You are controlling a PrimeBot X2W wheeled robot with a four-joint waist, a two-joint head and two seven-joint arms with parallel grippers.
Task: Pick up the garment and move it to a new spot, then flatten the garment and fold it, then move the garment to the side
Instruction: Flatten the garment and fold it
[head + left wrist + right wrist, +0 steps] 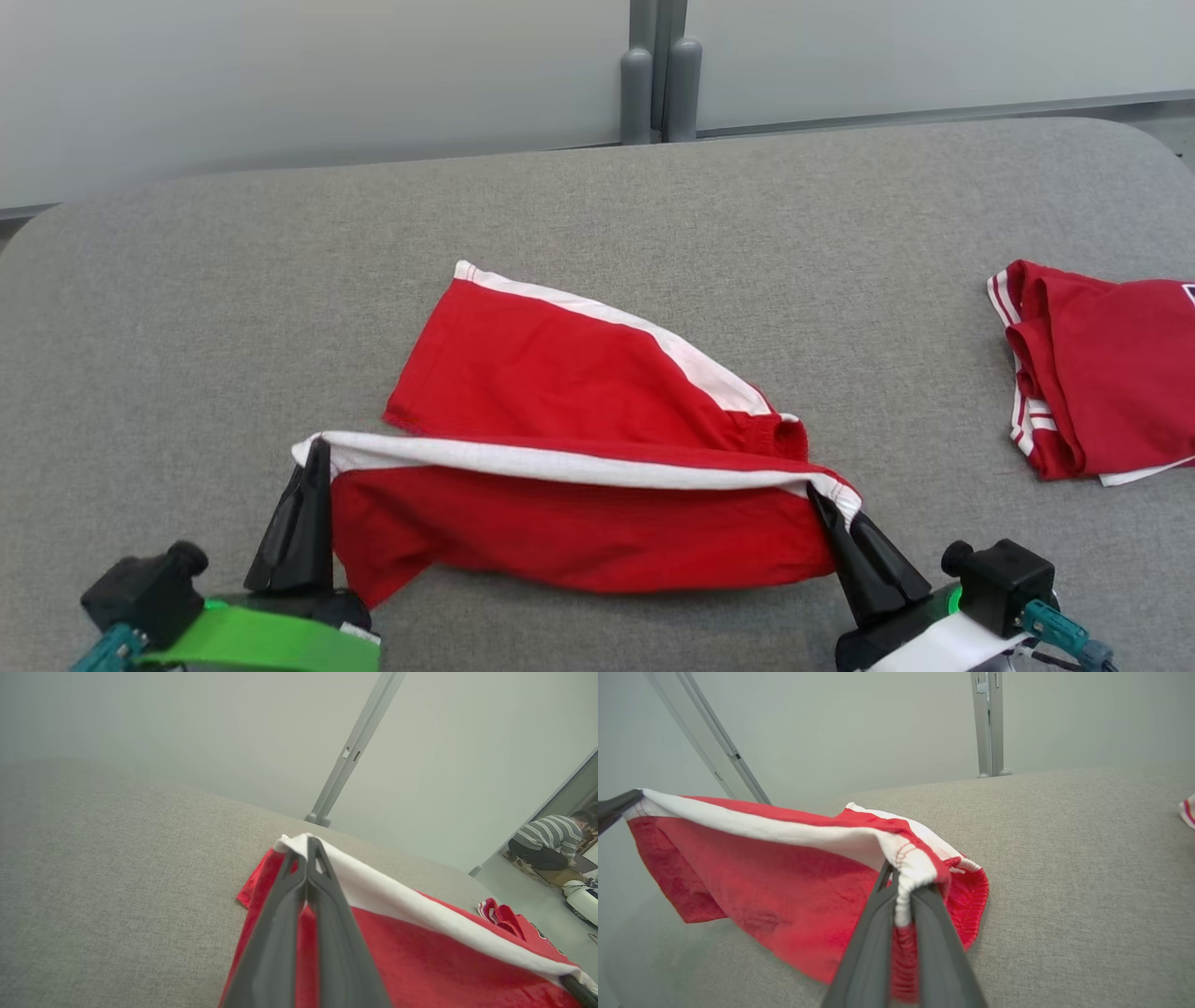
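Observation:
The garment (560,383) is a pair of red shorts with white side stripes, lying on the grey table (187,308). Its near half is lifted off the surface, stretched taut between both grippers along a white-striped edge. My left gripper (319,446) is shut on the left corner of that edge, seen up close as the left gripper (308,841) pinching white cloth. My right gripper (814,495) is shut on the right corner by the waistband, and the right gripper (902,884) clamps the gathered elastic there. The garment (794,891) hangs down from the held edge; its far half rests flat.
A second red garment (1102,373) with white trim lies folded at the table's right edge. A grey post (658,75) stands behind the table against pale wall panels. A person (551,840) crouches on the floor far off to the right in the left wrist view.

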